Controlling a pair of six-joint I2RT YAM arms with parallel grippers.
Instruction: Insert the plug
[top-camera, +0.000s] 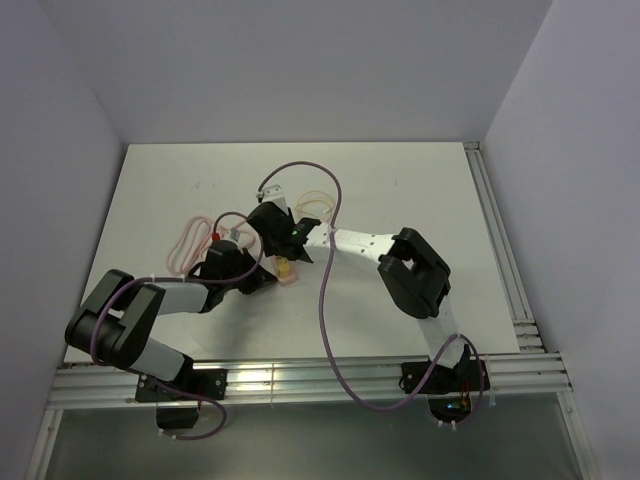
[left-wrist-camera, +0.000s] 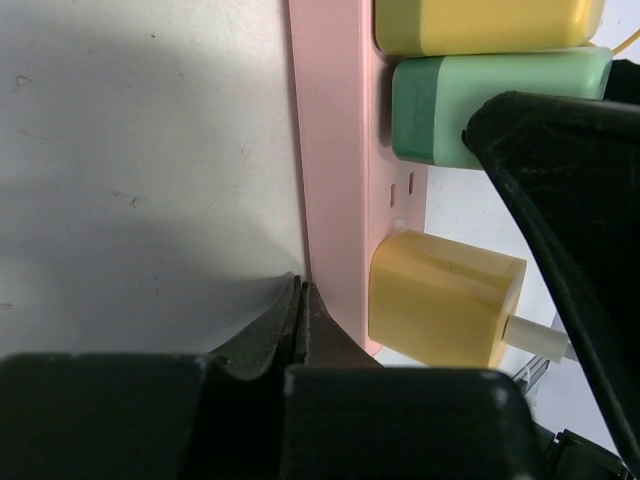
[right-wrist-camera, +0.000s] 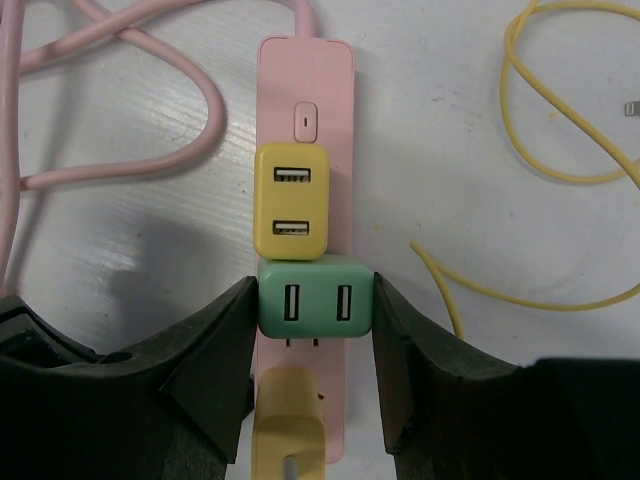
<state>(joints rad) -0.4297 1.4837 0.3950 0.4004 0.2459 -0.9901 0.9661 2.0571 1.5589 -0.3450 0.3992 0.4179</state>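
Green plug (right-wrist-camera: 315, 297): small boxy adapter standing on the pink power strip (right-wrist-camera: 305, 75), second position, touching the yellow USB charger (right-wrist-camera: 290, 200) above it. A yellow plug with cable (right-wrist-camera: 285, 420) sits just below. Empty slots show between the two.

Right pincer (right-wrist-camera: 314, 310): clamped on the green plug, one finger (right-wrist-camera: 225, 340) flat on each side face. Whether the prongs are fully home, I cannot tell from either wrist view.

Left pincer (left-wrist-camera: 301, 310): tips closed together, nothing between them, touching the strip's long edge on the table (right-wrist-camera: 420, 120). Reads as a brace.

Handling, as judged:
- Plug is light and rigid, a hard plastic shell, likely smooth, so it could slip or rock under a loose grip.
- Best hold is the one in use: the two opposed side faces, low on the body, leaving the top free.
- The strip is light and will slide or tip if pushed off-axis, so press straight down into it.
- Prongs are the fragile part; avoid twisting.
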